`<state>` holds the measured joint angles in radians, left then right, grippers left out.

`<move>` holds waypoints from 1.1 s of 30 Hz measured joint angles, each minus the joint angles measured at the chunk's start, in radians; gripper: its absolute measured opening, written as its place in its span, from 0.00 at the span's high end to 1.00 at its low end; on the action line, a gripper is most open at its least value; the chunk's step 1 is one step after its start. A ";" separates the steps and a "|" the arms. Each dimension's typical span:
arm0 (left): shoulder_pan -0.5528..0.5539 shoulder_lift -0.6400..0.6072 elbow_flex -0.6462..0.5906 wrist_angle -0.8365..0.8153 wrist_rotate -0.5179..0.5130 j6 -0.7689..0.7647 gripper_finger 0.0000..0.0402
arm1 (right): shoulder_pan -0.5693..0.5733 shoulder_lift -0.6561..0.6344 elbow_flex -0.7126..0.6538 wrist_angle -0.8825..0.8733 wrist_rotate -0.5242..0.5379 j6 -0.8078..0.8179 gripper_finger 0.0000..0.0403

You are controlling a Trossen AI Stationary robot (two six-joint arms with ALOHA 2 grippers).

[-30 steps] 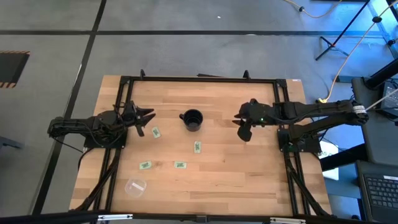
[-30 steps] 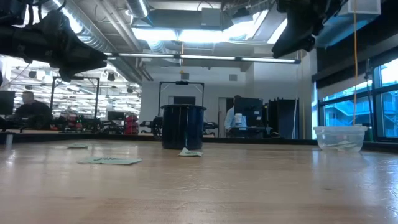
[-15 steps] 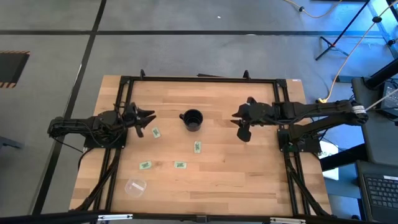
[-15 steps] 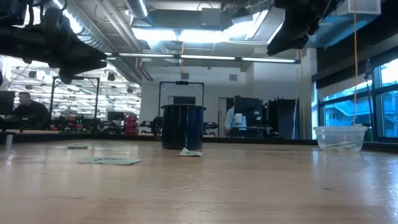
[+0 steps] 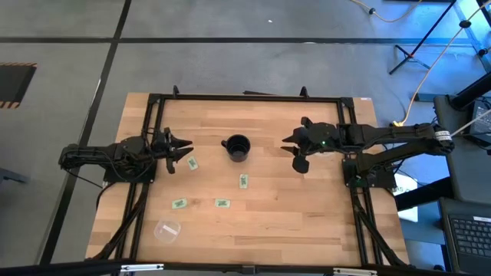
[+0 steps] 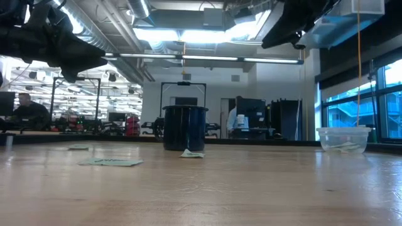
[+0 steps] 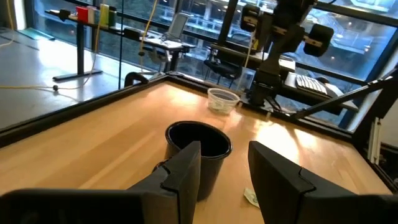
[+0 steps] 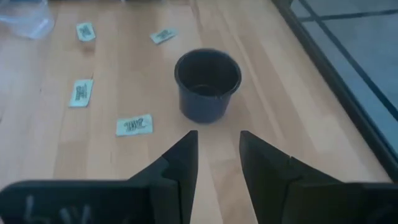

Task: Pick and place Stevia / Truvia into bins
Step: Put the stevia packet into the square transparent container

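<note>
Several pale green Stevia packets lie flat on the wooden table: one (image 5: 192, 163) near my left gripper, one (image 5: 243, 181) below the black cup (image 5: 237, 147), and two (image 5: 179, 203) (image 5: 222, 203) nearer the near edge. One clear bin (image 5: 166, 229) stands at the near left. The other bin (image 7: 222, 99) stands by the right arm's base and is hidden in the high view. My left gripper (image 5: 182, 149) hovers open to the left of the cup. My right gripper (image 5: 290, 146) hovers open to the right of it. Neither holds anything.
The black cup (image 8: 208, 84) stands upright in the middle between both grippers. The black frame rail (image 5: 245, 97) runs around the table's edge. The second bin (image 6: 342, 139) shows at the right of the low view with something pale inside. People sit in the room beyond.
My right gripper has drifted a little toward the cup and the table's left, rising slightly in the low view. The packets, cup and bins have stayed where they were.
</note>
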<state>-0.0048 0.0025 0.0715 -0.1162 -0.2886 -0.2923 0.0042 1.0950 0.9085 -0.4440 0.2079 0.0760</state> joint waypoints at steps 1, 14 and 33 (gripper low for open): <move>0.000 0.000 0.000 0.000 0.000 0.000 0.68 | -0.003 0.000 0.000 -0.011 -0.004 0.002 0.70; 0.000 0.000 0.000 0.000 0.004 0.000 0.68 | -0.155 -0.018 -0.004 -0.007 -0.185 -0.118 0.70; 0.000 0.000 0.000 0.006 0.050 0.049 0.68 | -0.422 -0.430 -0.489 0.397 -0.493 -0.081 0.70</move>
<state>-0.0048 0.0027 0.0715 -0.1098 -0.2388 -0.2435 -0.4182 0.6646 0.4198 -0.0468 -0.2852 -0.0046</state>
